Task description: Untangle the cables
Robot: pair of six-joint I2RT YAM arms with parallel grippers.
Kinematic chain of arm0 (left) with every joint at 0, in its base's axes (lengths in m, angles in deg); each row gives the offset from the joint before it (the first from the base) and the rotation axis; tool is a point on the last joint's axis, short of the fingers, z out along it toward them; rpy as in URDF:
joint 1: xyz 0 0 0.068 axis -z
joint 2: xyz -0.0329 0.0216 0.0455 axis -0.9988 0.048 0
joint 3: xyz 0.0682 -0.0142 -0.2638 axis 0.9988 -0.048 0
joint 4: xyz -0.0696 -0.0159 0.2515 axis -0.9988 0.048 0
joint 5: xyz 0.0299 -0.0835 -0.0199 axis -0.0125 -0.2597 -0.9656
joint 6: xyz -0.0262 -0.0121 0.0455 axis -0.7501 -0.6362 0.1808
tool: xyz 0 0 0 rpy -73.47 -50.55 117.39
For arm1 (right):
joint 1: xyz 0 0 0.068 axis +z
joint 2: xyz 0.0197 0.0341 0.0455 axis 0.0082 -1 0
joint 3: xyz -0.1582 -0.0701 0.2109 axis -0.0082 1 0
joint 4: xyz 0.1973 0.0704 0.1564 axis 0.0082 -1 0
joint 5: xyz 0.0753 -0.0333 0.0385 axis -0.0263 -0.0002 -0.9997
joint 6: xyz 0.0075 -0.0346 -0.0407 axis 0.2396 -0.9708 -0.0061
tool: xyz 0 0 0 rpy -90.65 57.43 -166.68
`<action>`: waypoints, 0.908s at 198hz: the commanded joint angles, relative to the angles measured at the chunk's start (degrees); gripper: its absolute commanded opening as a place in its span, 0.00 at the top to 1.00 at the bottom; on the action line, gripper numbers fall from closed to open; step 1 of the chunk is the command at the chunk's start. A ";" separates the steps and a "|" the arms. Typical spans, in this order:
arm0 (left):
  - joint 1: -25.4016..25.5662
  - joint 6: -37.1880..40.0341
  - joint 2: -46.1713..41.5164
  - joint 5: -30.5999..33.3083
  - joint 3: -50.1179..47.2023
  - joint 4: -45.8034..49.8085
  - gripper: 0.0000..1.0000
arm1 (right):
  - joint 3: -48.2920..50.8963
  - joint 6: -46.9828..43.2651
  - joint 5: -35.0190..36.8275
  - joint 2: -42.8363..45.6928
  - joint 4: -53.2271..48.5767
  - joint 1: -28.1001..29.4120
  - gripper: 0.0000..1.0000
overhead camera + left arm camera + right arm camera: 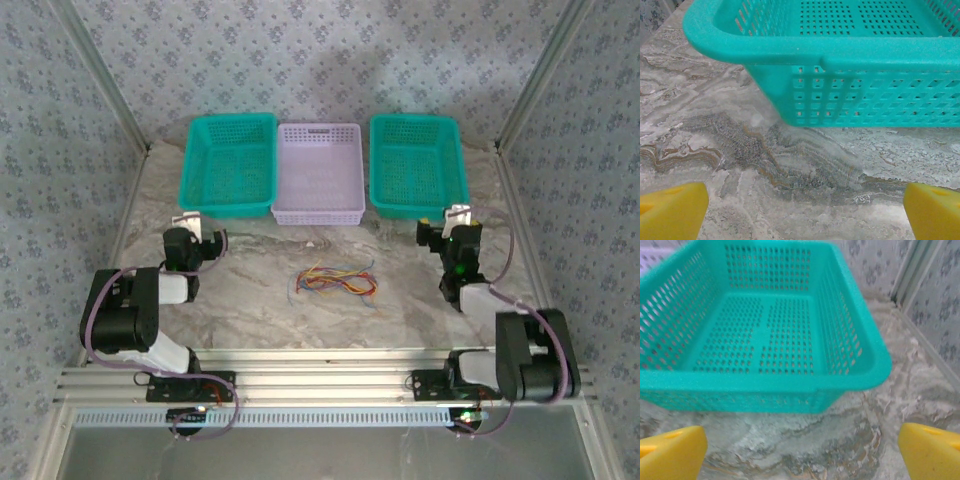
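Cables [335, 280] lie in one loose knot of red, yellow, blue and orange strands on the bare tabletop [250, 310], centre, between the two arms and well short of the baskets; left gripper [802, 212] spread wide, holding nothing, facing the near wall of the left green basket [230, 165]; right gripper [802, 450] likewise spread and empty, facing the right green basket [417, 165]; light purple basket [320, 172] sits between the two green ones. Risks, as judged: strands are very thin and lie flat on the veined surface, so a closing gripper may pinch several at once and lift the whole clump rather than one; or it may scrape the tabletop and come up with nothing; a pull from one arm alone likely drags the knot along or tightens it; both arms reaching into the same small spot could knock together; a limp strand may catch on a gripper and trail away on release.
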 commanded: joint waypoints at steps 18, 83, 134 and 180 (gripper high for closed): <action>0.04 0.35 -0.25 -0.18 1.25 -1.30 0.00 | -4.45 -1.64 2.25 8.66 -12.08 5.16 0.00; -0.97 -0.26 -0.29 -1.90 1.25 -1.30 0.00 | -13.50 5.47 -13.12 22.04 -27.72 9.14 0.00; -0.90 -0.26 -0.29 -1.78 1.25 -1.30 0.00 | -13.84 19.12 -9.29 32.91 -35.70 7.56 0.00; -0.84 -0.17 -0.35 -1.70 1.16 -1.52 0.00 | -9.48 25.71 -8.11 38.03 -35.58 5.78 0.00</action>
